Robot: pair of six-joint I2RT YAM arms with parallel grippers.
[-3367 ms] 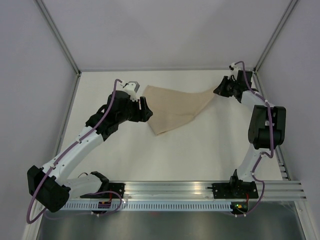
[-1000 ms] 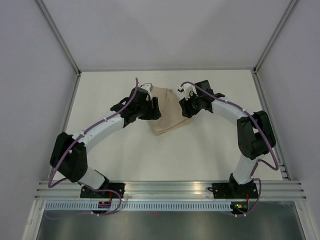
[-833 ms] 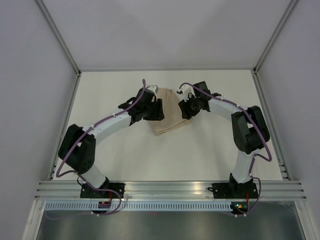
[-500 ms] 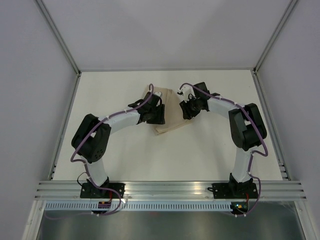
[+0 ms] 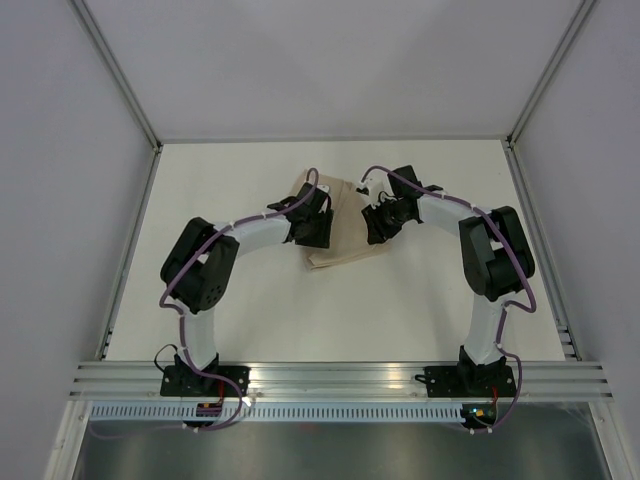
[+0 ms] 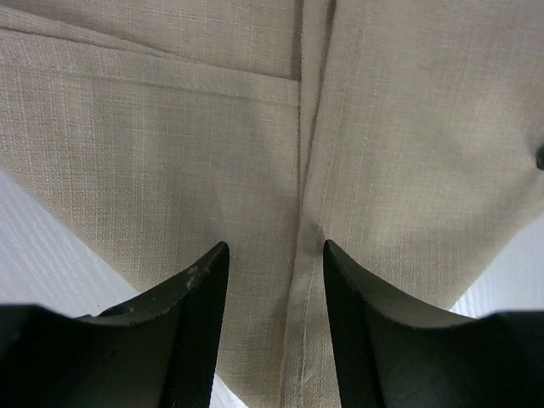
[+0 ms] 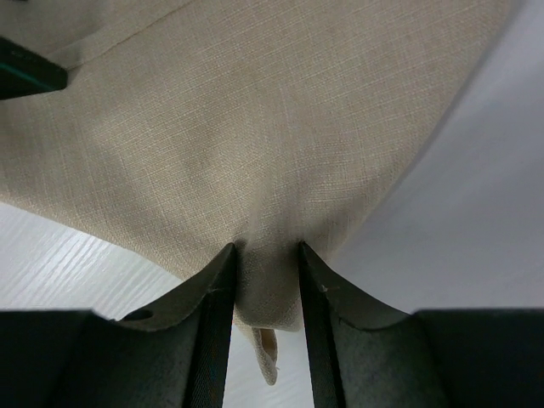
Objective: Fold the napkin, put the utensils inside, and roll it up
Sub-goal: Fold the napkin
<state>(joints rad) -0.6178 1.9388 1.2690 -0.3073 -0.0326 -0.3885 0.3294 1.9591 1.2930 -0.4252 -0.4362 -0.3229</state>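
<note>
The beige napkin [image 5: 343, 240] lies folded into a narrow bundle at the middle back of the white table, between my two grippers. My left gripper [image 5: 314, 227] is over its left part. In the left wrist view its fingers [image 6: 204, 280] stand apart over flat cloth [image 6: 391, 127], with a stitched hem [image 6: 304, 255] running between them and nothing pinched. My right gripper [image 5: 378, 224] is at the napkin's right edge. In the right wrist view it [image 7: 266, 252] is shut on a bunched fold of the napkin [image 7: 255, 110], and a small corner hangs below the fingers. The utensils are out of view.
White walls and metal corner posts [image 5: 118, 72] enclose the table [image 5: 420, 300] on three sides. An aluminium rail [image 5: 340, 378] with both arm bases runs along the near edge. Both arms arch inward over the table's middle.
Both arms have swung inward, and the left gripper has slid right onto the napkin. The cloth has gone from a wide spread to a narrow folded bundle. The right jaws have opened a little around their fold.
</note>
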